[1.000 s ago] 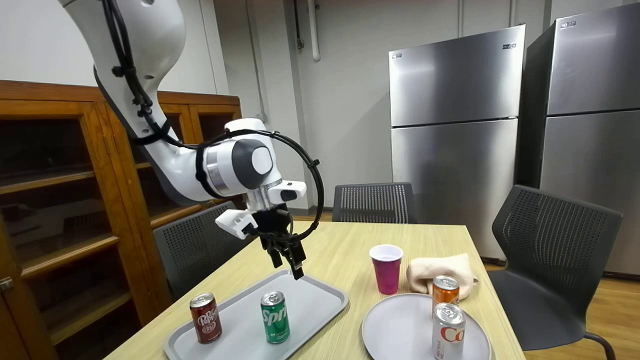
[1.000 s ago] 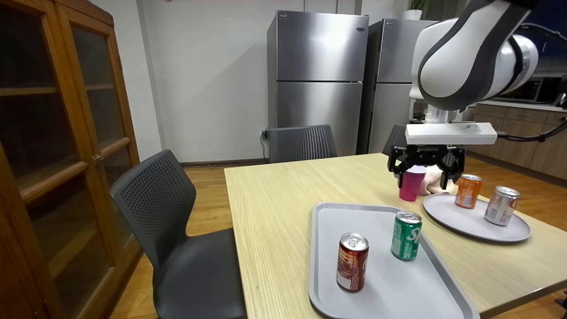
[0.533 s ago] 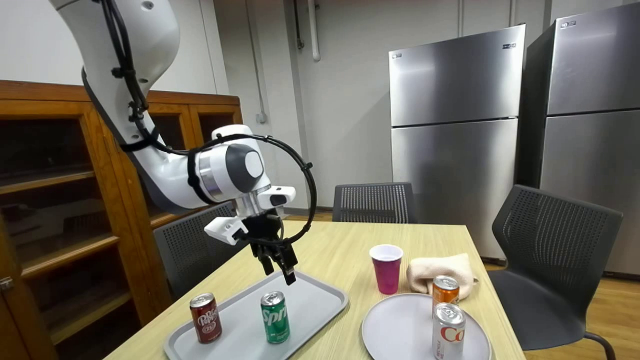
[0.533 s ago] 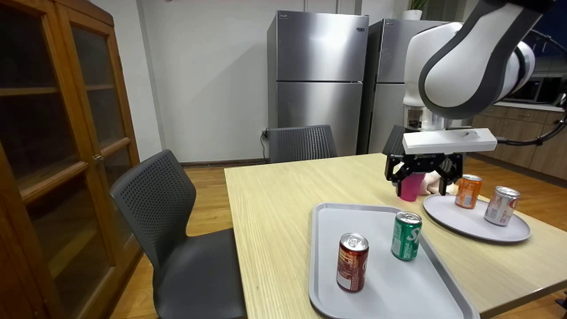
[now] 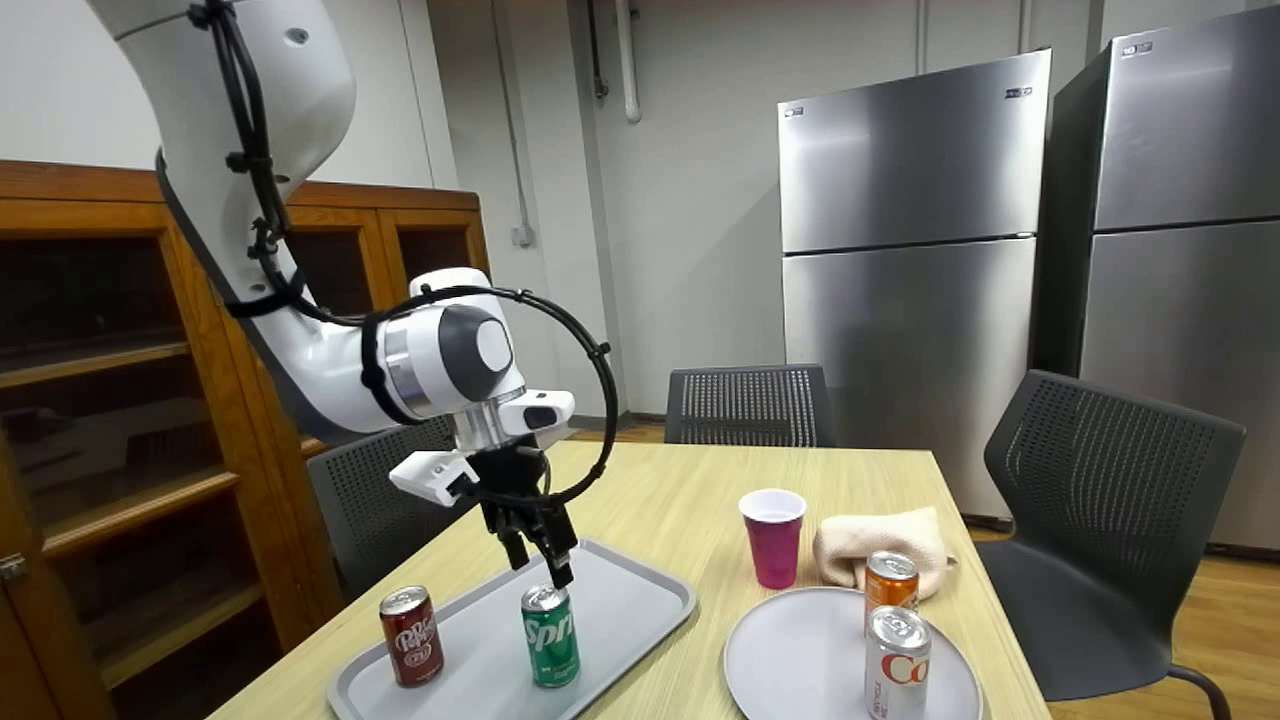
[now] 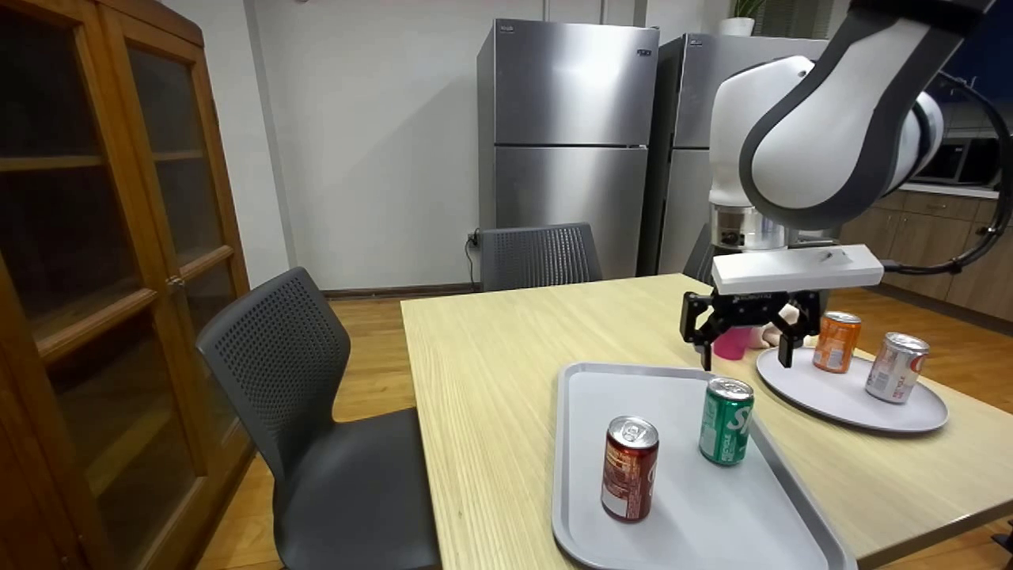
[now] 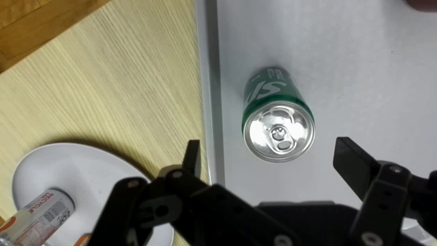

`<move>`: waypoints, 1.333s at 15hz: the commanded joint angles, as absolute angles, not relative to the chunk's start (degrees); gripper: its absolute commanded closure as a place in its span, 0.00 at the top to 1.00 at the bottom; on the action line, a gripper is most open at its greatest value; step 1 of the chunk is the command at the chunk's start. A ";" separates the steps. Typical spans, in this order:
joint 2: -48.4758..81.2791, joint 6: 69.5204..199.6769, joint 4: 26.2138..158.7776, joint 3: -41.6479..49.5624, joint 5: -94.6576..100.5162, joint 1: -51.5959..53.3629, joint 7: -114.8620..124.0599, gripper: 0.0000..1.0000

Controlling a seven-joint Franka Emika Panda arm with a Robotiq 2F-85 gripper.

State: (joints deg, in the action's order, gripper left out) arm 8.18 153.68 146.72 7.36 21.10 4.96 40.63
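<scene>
The widely spread, empty gripper [image 6: 745,359] sinks toward the green can [image 6: 726,427] near the tray's long edge [image 7: 211,102]; contact seems nearer.

1. Green can [image 5: 552,640]: lettering partly turned out of sight, both exterior views.
2. Pink cup [image 6: 733,344]: upper part hidden behind the gripper [image 6: 745,360] in an exterior view.
3. Orange can [image 5: 891,580]: base masked by the silver can [image 5: 897,668] in an exterior view.
4. Red can [image 7: 425,4]: mostly cropped by the wrist view's top edge.
5. Tray [image 5: 630,600]: cut off by bottom edge, both exterior views.
</scene>
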 commanded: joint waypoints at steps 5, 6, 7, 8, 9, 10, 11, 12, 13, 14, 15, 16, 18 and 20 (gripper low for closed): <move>12.11 152.77 144.32 7.12 20.99 6.11 42.36 1.00; 12.77 152.76 143.80 7.21 20.83 6.23 42.24 1.00; 13.35 152.65 143.28 7.27 20.56 6.32 42.05 1.00; 13.95 152.66 142.75 7.42 20.55 6.49 42.05 1.00; 14.51 152.59 142.26 7.47 20.31 6.58 41.81 1.00; 15.17 152.56 141.65 7.57 20.14 6.70 41.72 1.00; 15.75 152.51 141.10 7.66 19.95 6.84 41.62 1.00; 16.30 152.43 140.54 7.72 19.68 6.97 41.46 1.00; 16.88 152.45 140.02 7.85 19.52 7.15 41.43 1.00; 17.45 152.39 139.50 7.97 19.36 7.29 41.40 1.00; 17.94 152.30 139.10 8.10 19.20 7.46 41.40 1.00; 18.33 152.21 138.74 8.18 19.00 7.59 41.29 1.00; 19.01 152.08 138.24 8.39 18.63 7.82 41.18 1.00; 19.53 152.02 137.90 8.64 18.32 8.05 41.12 1.00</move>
State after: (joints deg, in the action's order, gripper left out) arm 18.54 153.68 139.55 7.60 19.50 6.47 40.70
